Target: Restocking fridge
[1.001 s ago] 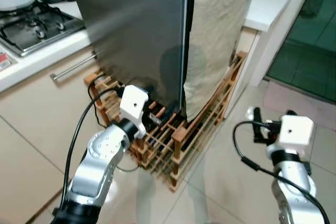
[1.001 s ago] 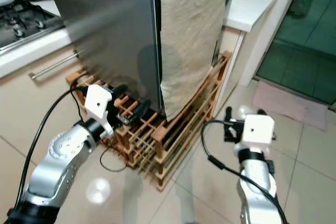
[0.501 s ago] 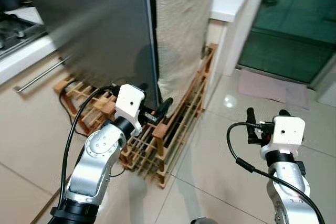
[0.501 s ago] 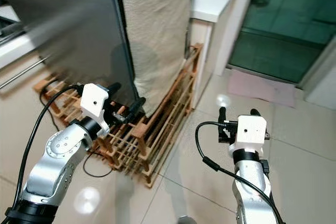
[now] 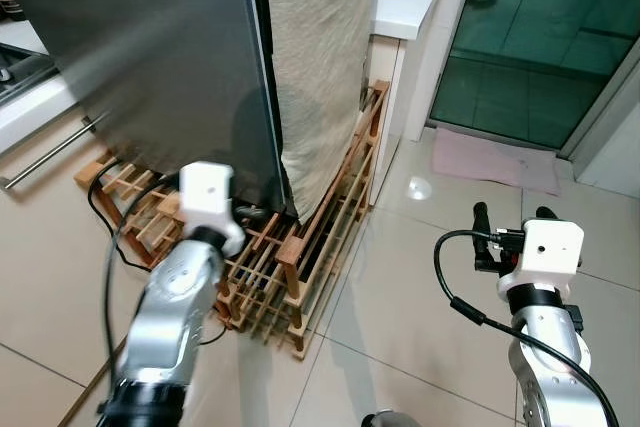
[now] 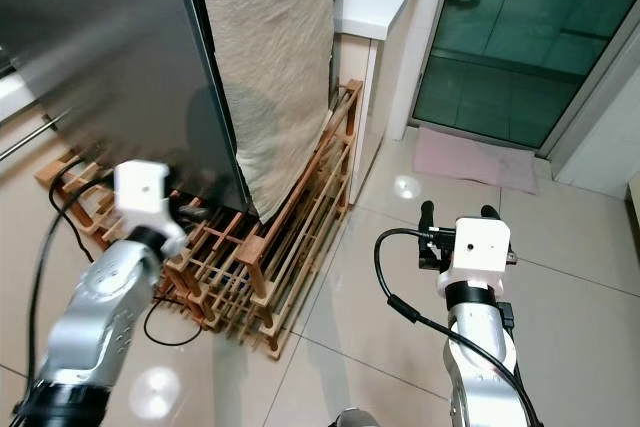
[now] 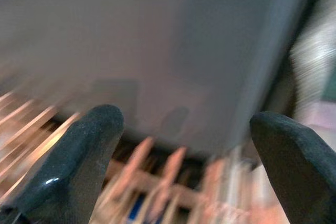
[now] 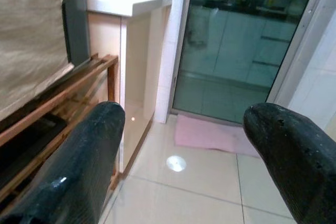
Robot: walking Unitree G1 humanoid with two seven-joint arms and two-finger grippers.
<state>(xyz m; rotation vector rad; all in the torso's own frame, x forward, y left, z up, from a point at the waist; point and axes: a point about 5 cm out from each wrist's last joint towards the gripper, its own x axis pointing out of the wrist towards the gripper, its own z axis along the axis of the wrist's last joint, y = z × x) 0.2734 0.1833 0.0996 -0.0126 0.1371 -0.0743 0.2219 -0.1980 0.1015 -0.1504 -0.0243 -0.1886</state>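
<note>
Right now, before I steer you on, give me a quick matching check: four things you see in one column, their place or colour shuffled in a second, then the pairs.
1. cloth
2. wooden rack
3. mat
4. left gripper

a. pink, on the floor by the glass door
b. open, facing the dark panel
c. beige, hanging down
d. on the floor beneath the cloth

Pairs: 1-c, 2-d, 3-a, 4-b

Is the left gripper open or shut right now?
Open. In the left wrist view the left gripper has its fingertips spread wide, nothing between them.
</note>
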